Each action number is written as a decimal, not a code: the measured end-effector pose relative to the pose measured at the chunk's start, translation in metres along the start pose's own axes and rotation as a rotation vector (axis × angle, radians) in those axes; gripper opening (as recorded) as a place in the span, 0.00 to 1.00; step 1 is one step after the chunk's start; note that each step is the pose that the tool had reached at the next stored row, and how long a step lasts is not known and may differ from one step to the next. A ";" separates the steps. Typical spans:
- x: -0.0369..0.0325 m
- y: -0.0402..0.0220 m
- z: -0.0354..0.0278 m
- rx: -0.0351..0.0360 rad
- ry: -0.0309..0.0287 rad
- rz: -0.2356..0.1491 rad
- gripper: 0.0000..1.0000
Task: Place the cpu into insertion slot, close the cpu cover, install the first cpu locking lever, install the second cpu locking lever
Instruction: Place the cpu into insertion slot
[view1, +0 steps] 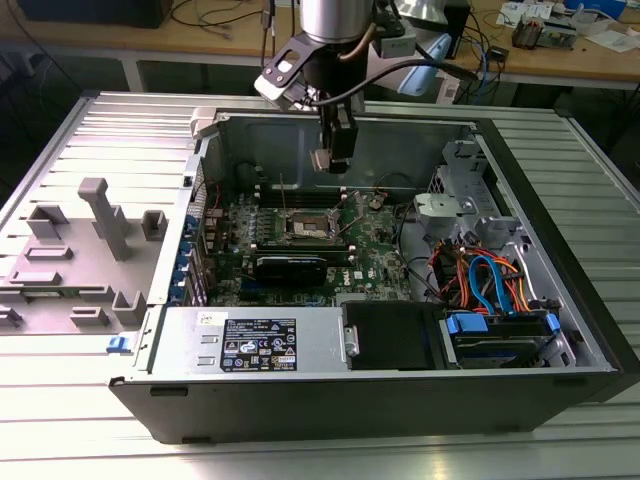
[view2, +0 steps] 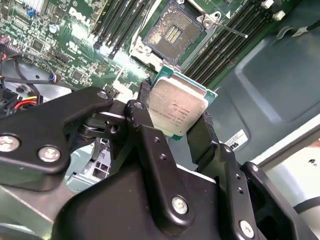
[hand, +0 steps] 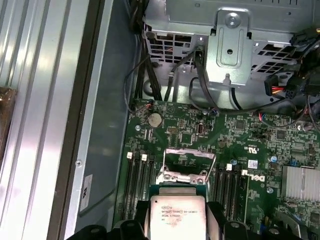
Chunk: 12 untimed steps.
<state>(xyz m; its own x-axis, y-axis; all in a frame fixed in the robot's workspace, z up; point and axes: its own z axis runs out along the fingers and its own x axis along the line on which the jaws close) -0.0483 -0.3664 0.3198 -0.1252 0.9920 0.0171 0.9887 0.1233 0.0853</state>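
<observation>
Cpu (view2: 179, 102), pinched by its edges between the clenched fingers of the gripper (view2: 176, 111), hangs above and apart from the bare insertion slot (view2: 172, 31), at whose edge the cpu cover (hand: 182, 176) stands raised, so the insertion does not appear done yet.

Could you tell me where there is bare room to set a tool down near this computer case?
Free: the ribbed table on the camera side of the case and at the exterior view's right. Crowded: the cables inside, and by the insertion slot, where the gripper holds the cpu.
</observation>
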 end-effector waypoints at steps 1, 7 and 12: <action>0.0001 -0.0013 0.0016 0.0001 -0.0005 0.000 0.54; 0.0003 -0.0061 0.0154 0.0001 -0.0064 0.043 0.54; 0.0003 -0.0066 0.0195 0.0017 -0.0068 0.045 0.54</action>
<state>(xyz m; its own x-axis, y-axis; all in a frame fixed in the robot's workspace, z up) -0.0532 -0.3665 0.2999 -0.0798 0.9967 0.0141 0.9935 0.0784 0.0829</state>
